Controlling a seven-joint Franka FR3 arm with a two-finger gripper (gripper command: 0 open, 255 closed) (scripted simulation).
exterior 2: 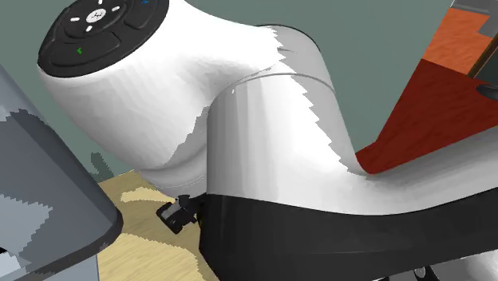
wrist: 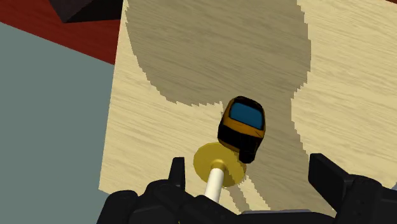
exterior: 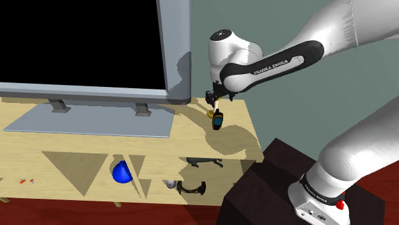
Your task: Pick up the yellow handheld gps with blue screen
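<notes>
The handheld GPS point(wrist: 242, 128) is yellow and black with a blue screen. It lies on the pale wooden tabletop point(wrist: 343, 76), close to the edge by the wall. In the shoulder view the GPS point(exterior: 218, 120) sits just below my gripper point(exterior: 213, 101). My gripper point(wrist: 251, 179) hovers above it, open, with its fingers point(wrist: 177, 175) wide apart and touching nothing. A yellow disc with a white upright rod point(wrist: 219, 167) stands right beside the GPS, between it and my fingers.
A large television point(exterior: 83, 45) on a grey base point(exterior: 89, 119) takes up the shoulder view's left. On the shelf below lie a blue round object point(exterior: 121, 171) and dark items point(exterior: 192, 187). The teal wall point(wrist: 51, 121) runs along the table's edge. My dark stand point(exterior: 281, 185) is at lower right.
</notes>
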